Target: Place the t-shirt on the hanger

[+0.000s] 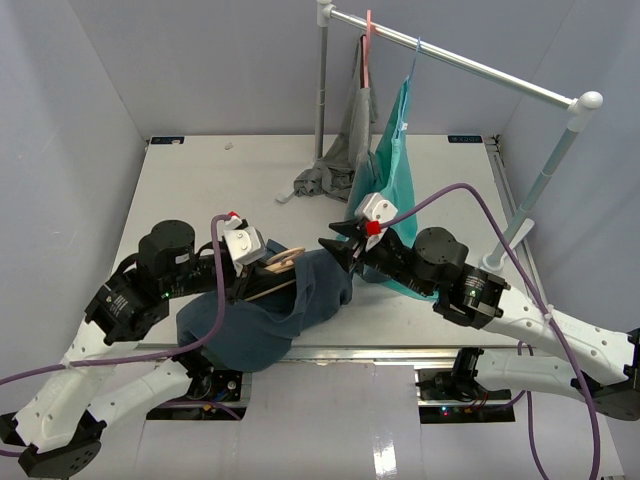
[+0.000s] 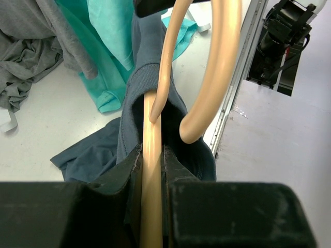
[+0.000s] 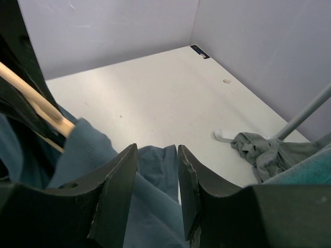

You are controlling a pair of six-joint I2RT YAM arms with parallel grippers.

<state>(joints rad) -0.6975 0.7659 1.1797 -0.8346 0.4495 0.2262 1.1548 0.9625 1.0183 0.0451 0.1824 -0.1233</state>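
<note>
My left gripper (image 2: pixel 152 155) is clamped on the light tan hanger (image 2: pixel 220 67), with its fingers pressed against both sides of a straight bar just below the curved hook. The dark slate-blue t-shirt (image 1: pixel 285 310) hangs bunched from the hanger above the white table (image 1: pixel 220 180) near its front edge, between my two arms. Its hemmed opening is gathered around the hanger. My right gripper (image 3: pixel 158 160) stands parted just above the t-shirt, with nothing between its fingers. A grey garment (image 1: pixel 348 140) and a teal garment (image 1: pixel 398 150) hang from a rail (image 1: pixel 470 65) behind.

Grey garment (image 1: pixel 350 140); teal garment (image 1: pixel 395 160); both seemingly hung; rail (image 1: pixel 460 58)
</note>
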